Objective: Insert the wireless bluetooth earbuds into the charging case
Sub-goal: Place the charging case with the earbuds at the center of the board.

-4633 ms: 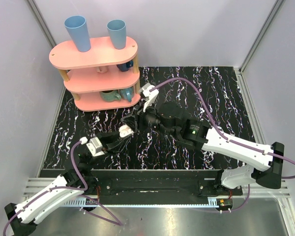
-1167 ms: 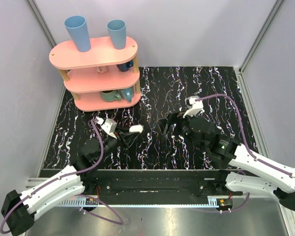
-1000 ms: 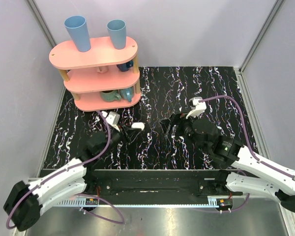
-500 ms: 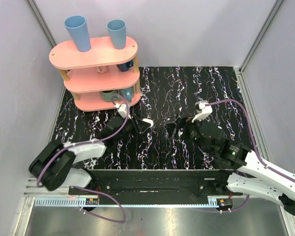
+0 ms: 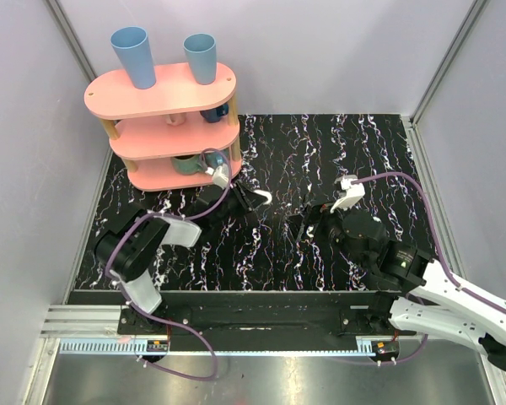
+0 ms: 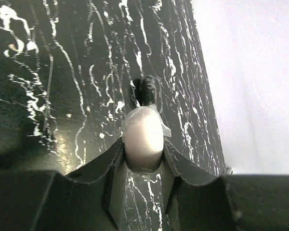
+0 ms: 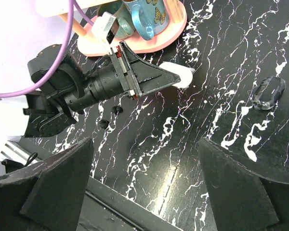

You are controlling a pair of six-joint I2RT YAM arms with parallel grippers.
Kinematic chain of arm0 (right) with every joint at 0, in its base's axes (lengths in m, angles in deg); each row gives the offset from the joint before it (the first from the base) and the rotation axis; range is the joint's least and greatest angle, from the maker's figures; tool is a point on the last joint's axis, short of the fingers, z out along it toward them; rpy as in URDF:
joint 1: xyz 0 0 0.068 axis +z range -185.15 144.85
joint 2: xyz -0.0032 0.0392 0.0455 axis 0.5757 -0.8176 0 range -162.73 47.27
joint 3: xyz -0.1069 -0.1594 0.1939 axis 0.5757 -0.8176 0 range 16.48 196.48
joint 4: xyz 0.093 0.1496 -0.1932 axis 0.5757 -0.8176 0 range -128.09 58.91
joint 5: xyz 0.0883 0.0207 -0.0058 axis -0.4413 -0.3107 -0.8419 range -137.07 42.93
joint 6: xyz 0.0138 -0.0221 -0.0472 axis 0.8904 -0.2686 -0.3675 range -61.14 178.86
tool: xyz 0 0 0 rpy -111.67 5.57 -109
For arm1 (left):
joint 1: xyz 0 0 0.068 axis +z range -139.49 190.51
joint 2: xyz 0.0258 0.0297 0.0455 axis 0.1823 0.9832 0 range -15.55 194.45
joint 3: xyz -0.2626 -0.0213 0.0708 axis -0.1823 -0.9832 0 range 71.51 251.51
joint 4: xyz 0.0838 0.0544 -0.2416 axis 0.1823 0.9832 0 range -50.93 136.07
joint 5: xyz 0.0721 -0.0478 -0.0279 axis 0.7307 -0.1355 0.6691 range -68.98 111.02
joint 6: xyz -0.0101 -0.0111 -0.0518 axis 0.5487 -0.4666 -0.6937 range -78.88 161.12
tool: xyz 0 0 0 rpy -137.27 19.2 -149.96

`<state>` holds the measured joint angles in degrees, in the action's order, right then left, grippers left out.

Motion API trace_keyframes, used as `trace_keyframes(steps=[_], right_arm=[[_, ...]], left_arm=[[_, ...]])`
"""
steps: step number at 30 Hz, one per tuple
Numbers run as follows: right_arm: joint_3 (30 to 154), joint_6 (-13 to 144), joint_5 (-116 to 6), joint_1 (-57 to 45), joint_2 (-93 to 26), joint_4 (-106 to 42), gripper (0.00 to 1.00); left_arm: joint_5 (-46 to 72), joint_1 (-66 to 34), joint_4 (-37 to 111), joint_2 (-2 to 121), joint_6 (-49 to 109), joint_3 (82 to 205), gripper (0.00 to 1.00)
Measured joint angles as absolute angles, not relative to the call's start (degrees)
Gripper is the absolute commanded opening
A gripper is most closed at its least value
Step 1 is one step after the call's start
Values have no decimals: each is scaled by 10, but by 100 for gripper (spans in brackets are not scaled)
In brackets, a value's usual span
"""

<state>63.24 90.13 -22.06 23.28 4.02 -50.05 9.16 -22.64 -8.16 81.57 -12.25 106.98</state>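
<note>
Handling the charging case (image 6: pixel 142 130): I am judging it as light, rigid and glossy, so it is likely to slip or squirt out under a hard pinch. Any lid hinge is probably the fragile part.
Hold point: I am favouring the long flat sides, with the fingers (image 6: pixel 113 166) sitting below the seam, so the lid is staying free to open.
Case appearance: It is showing as a white, smooth, egg-shaped pebble with a faint seam across it. It is looking shut. Something thin and clear is showing at its far edge, and I cannot tell what.
Case location: It is sitting about centrally over the black marbled tabletop (image 5: pixel 363 152). It is just right of and nearer than the bottom tier of the pink shelf (image 5: pixel 164 173), and apparently clear of the surface.
Left gripper (image 6: pixel 142 147): It is clamping the case by its near end, one finger pressing on each side.
Right gripper (image 7: pixel 145 144): It is standing wide apart and carrying nothing. It is hanging to the right of the case and facing it.
Wireless bluetooth earbuds: I am seeing two small black pieces that look like them on the tabletop beneath the left arm.
</note>
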Motion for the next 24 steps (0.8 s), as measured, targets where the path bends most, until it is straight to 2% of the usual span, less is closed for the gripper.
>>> trace_keyframes(steps=[9,16,24], right_arm=[[644,898,-199,233,19,-532,100],[681,889,-156,230,-47,-584,100],[682,886,-163,194,-58,-602,100]], left_arm=[[87,-206,-120,914,-174,1073,12],[87,-206,-113,916,-171,1070,29],[100,-203,-61,906,-152,1070,40]])
